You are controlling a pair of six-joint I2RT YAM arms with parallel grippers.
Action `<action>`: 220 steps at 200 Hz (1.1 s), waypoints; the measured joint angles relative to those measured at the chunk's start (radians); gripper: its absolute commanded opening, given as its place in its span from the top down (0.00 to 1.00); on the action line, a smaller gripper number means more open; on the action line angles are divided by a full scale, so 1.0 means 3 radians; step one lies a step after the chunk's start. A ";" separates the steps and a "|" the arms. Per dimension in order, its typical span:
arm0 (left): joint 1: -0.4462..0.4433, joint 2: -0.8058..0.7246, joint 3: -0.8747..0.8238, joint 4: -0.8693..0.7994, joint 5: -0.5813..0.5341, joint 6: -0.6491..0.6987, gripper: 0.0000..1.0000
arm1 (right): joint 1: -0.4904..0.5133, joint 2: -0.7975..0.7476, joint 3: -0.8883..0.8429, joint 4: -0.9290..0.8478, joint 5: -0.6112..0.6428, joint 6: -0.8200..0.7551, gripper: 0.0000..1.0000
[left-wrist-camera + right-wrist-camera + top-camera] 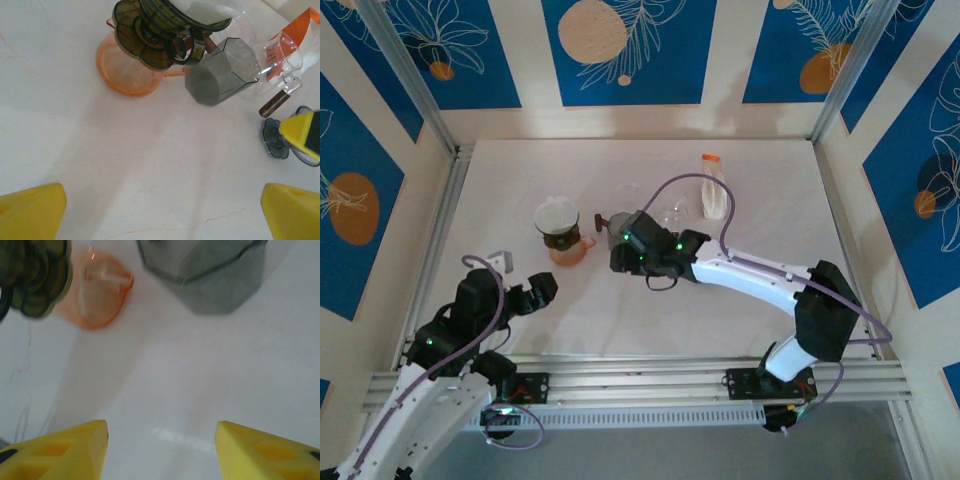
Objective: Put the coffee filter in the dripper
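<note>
While the white coffee filter (207, 7) sits inside the dark green dripper (150, 35) atop the orange glass server (125, 72), the left fingers (32, 210) stand wide apart, empty, over open tabletop (150, 165). The right fingers (65, 450) are parted and empty, facing the grey faceted pot (210, 275) just beside the server.

Overhead, the light is bright and even. The white table (770, 190) looks slightly washed out, with soft shadows under the arms (760, 285). The left wrist view is sharp, with a pale shadow spreading from the carafe (125, 72) and highlights on the glass cup (285, 57). The right wrist view is blurred: the dripper (32, 275) and grey pot (210, 275) are soft, and a faint glare streak lies on the table.
</note>
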 measured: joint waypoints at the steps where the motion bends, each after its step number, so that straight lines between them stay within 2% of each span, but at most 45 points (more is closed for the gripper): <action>1: 0.0000 0.0000 -0.0001 0.0001 0.0000 -0.0001 0.00 | -0.0005 0.0008 0.0011 -0.0006 0.0001 -0.0001 0.41; 32: 0.0000 0.0000 -0.0018 0.0031 0.0036 -0.0009 0.00 | -0.0159 0.0390 0.0409 -0.0100 0.0141 -0.0013 0.40; 77: 0.0000 -0.0001 -0.0076 0.0074 0.0067 -0.0011 0.00 | -0.0319 0.0779 0.0647 -0.0221 0.0228 0.0103 0.40; 142: 0.0000 -0.0023 -0.0085 0.0079 0.0074 -0.0034 0.00 | -0.0467 0.1017 0.0851 -0.0230 0.0270 0.0216 0.42; 162: 0.0000 -0.0036 -0.0086 0.0089 0.0075 -0.0036 0.00 | -0.0510 0.1077 0.0882 -0.0242 0.0256 0.0240 0.48; 220: 0.0000 -0.0047 -0.0092 0.0088 0.0075 -0.0034 0.00 | -0.0575 0.1183 0.0923 -0.0331 0.0181 0.0252 0.76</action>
